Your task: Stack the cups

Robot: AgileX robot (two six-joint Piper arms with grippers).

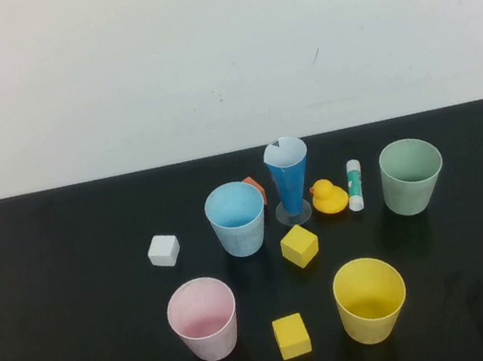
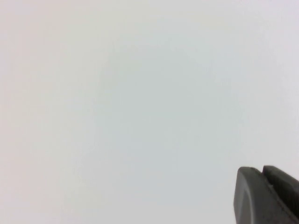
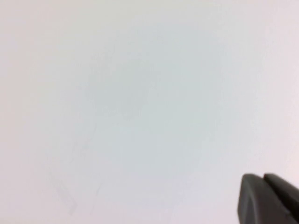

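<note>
A black table [image 1: 86, 357] stretches before a pale wall [image 1: 199, 48], carrying four short pastel cups, all upright, open mouths up and standing apart from one another: the green cup [image 1: 411, 176] at the far right, the light blue cup [image 1: 237, 219] near the middle, the yellow cup [image 1: 370, 299] at the near right and the pink cup [image 1: 203, 319] at the near left. A taller dark-blue cone [image 1: 289, 181] on a clear base stands just right of the light blue cup, an orange block [image 1: 255, 187] peeking out between them. Smaller items lie among the cups: two yellow cubes [image 1: 299, 245] [image 1: 291, 335], a white cube [image 1: 163, 250], a rubber duck [image 1: 328, 197] and a glue stick [image 1: 355, 185]. Neither arm appears over the table; the left gripper [image 2: 262, 173] and right gripper [image 3: 264, 179], each seen only by its own wrist camera against blank wall, have fingers pressed together, holding nothing.
</note>
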